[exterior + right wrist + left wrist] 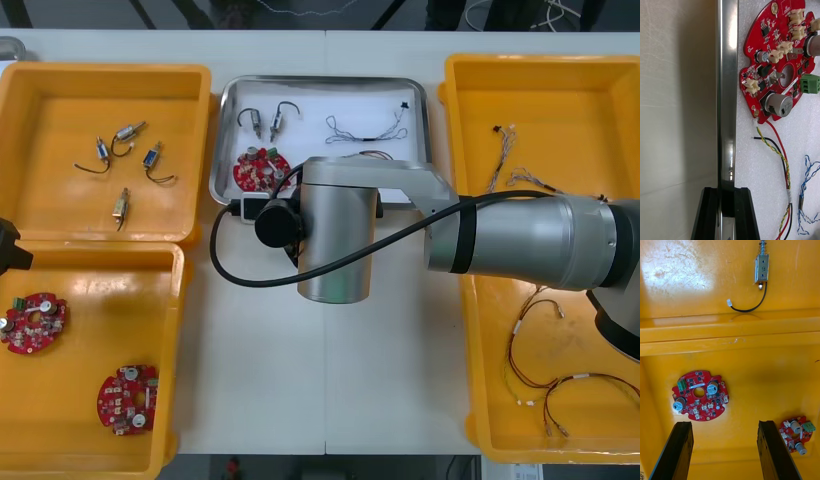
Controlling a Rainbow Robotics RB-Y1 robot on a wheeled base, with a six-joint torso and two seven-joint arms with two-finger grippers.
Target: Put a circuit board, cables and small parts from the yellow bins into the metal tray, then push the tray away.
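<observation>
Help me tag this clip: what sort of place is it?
Probably an electronics kitting bench: yellow bins hold circuit boards, small metal parts and cables; the right gripper clamps the metal tray rim, the left gripper hovers open over boards.

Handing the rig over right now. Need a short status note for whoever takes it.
Right claw: shut on the near rim of the metal tray.
Left claw: open, hovering over the near left yellow bin, which holds two spare circuit boards.
In the tray: one circuit board, a blue and white cable, a red and yellow cable, two small metal parts.
Done: loading looks complete.
Left: push the tray away.
</observation>
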